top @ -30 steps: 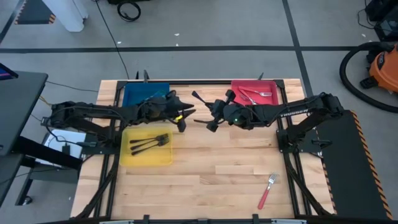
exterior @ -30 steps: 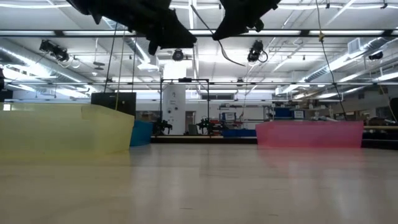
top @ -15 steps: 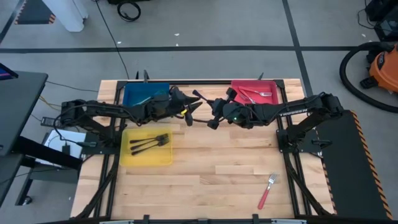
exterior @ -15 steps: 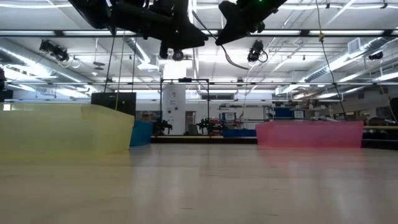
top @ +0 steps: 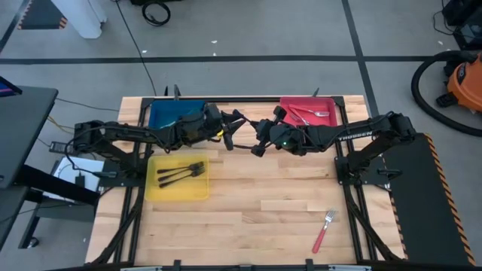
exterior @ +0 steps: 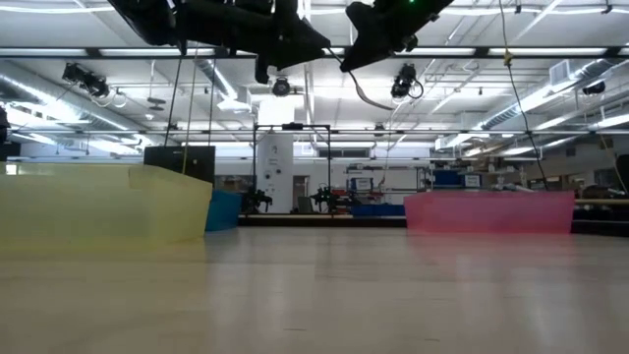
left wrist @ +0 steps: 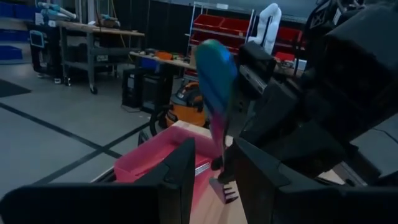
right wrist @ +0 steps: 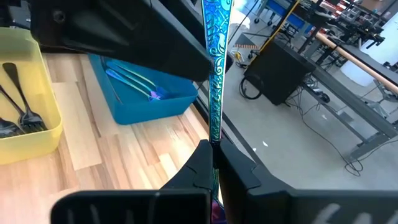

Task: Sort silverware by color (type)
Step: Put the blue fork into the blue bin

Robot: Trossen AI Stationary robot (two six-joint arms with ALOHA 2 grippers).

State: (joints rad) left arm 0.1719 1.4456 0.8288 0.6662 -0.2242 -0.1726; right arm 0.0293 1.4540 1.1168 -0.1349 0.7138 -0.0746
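Observation:
A fork with a blue patterned handle [right wrist: 216, 74] is held in the air over the far middle of the table, with my right gripper [right wrist: 212, 149] shut on it. In the left wrist view the handle [left wrist: 215, 81] points up and the silver tines [left wrist: 224, 190] hang low. My left gripper [left wrist: 214, 152] is open and level, one finger on each side of this fork; I cannot tell whether they touch it. In the high view the left gripper [top: 230, 129] faces the right gripper [top: 258, 143] closely. My right gripper pinches the blue fork's handle [right wrist: 215, 140] between its two shut fingers, toward the tine end. The long free part of the handle stretches out beyond the fingertips. The fork is lifted clear of the table, roughly upright, tines lowest.
A blue tray [top: 175, 113] with forks stands at the far left and a red tray [top: 307, 113] with forks at the far right. In front of the blue tray is a yellow tray [top: 179, 187] with black forks. A red-handled fork [top: 324, 230] lies near the right front.
My left gripper has gone toward the right gripper and the far edge. It has tipped up from slanting down to level, so that its open fingers now stand around the blue fork. The right gripper and the fork have kept their place.

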